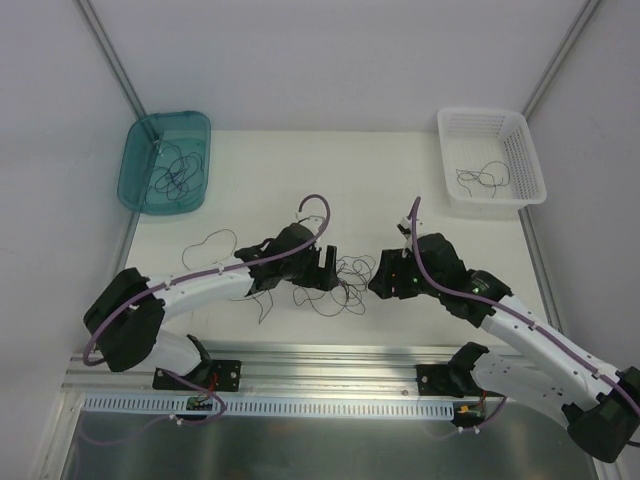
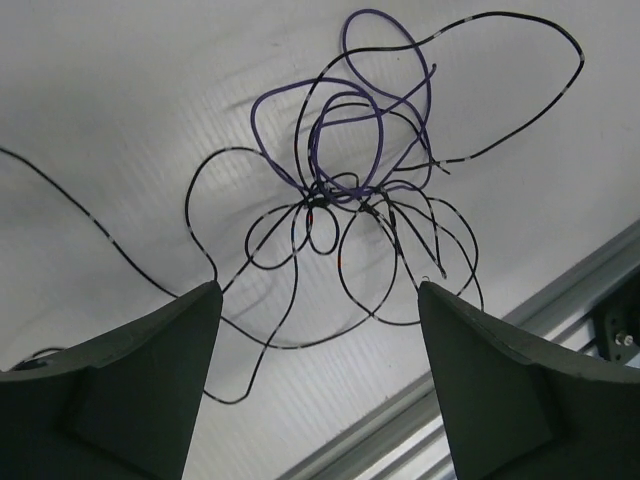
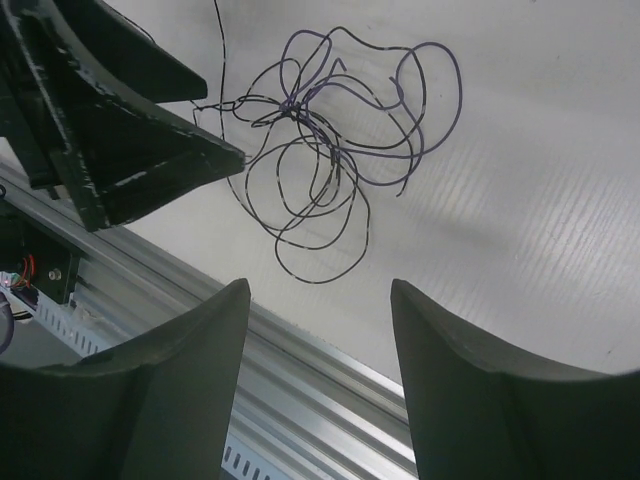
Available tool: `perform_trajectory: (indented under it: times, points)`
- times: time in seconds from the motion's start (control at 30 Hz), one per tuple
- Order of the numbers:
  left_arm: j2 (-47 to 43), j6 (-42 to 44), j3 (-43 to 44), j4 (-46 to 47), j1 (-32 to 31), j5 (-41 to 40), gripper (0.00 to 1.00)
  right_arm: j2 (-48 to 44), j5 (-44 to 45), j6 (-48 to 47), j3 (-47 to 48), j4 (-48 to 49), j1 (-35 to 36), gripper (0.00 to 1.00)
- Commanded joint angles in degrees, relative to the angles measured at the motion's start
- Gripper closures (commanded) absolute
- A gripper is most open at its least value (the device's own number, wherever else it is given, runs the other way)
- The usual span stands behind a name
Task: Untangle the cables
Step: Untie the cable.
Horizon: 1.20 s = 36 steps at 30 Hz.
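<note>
Cables: one central tangle, one bin, one basket.

This is a robotics lab test cell rather than a home or shop. The plain white surface is boxed in by bare white wall panels and aluminium frame posts. The left arm and right arm, both white and black, are bolted to an aluminium rail at its near edge, and a slotted wiring duct runs just beside the rail. A teal plastic tub stands beyond and outward of the left hand. A white slotted basket stands beyond and outward of the right hand.
</note>
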Motion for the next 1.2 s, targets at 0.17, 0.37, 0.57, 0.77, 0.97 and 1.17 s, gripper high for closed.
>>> perform_trajectory:
  times: [0.17,0.37,0.57,0.77,0.97,1.17]
  points:
    - [10.77,7.69,4.56,7.59,-1.74,-3.06,0.39,0.97,3.14,4.65,-1.41,7.99,0.52,0.35]
    - [14.29,7.86,3.94,10.05,-2.44,-3.15,0.79,4.48,4.11,8.25,-1.5,12.83,0.61,0.35]
    - [10.43,8.83,0.78,12.51,-3.58,-4.37,1.0,10.46,4.46,13.97,0.07,16.25,0.87,0.37]
    - [6.47,8.48,-2.21,14.88,-5.34,-6.48,1.0,17.93,4.73,17.57,2.18,18.54,1.84,0.51]
    - [4.89,7.86,-3.35,15.68,-6.05,-6.31,1.0,23.47,4.37,19.24,1.92,23.02,2.54,0.55]
    - [3.57,7.68,-3.97,16.29,-6.49,-6.57,1.0,27.6,5.08,19.86,1.57,26.01,2.63,0.57]
